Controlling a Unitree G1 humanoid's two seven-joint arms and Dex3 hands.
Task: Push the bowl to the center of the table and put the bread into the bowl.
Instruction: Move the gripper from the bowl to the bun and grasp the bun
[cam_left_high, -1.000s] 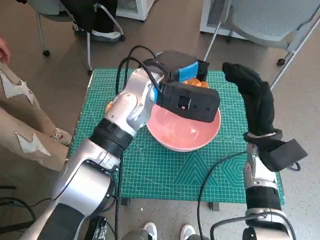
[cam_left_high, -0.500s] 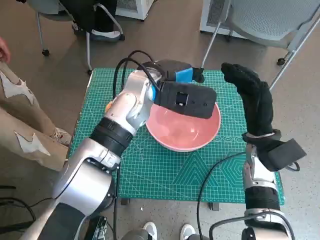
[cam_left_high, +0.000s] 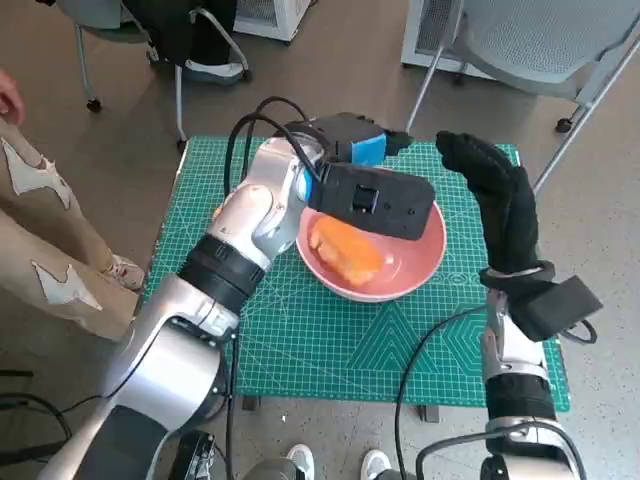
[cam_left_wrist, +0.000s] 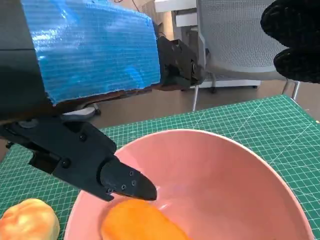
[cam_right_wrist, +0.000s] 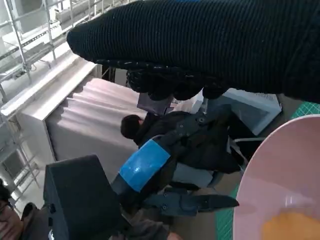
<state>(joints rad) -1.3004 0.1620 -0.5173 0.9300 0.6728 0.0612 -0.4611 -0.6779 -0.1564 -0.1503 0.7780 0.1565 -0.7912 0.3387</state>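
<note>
Bread (cam_left_high: 345, 250) lies in the pink bowl (cam_left_high: 420, 262); left robot hand (cam_left_high: 362, 140) released above it, right robot hand (cam_left_high: 492, 195) spread, empty. Risk: the left fingers (cam_left_wrist: 122, 181), just beside the bread, may catch the rim on withdrawal and shift the bowl off centre.

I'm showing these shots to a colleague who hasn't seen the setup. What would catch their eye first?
Likely the pink bowl near the middle of the green cutting mat, with an orange bread lying inside it. Above the bowl's far rim hangs the left hand, blue tape on its back, holding nothing. The right hand in its black glove hovers beside the bowl.
</note>
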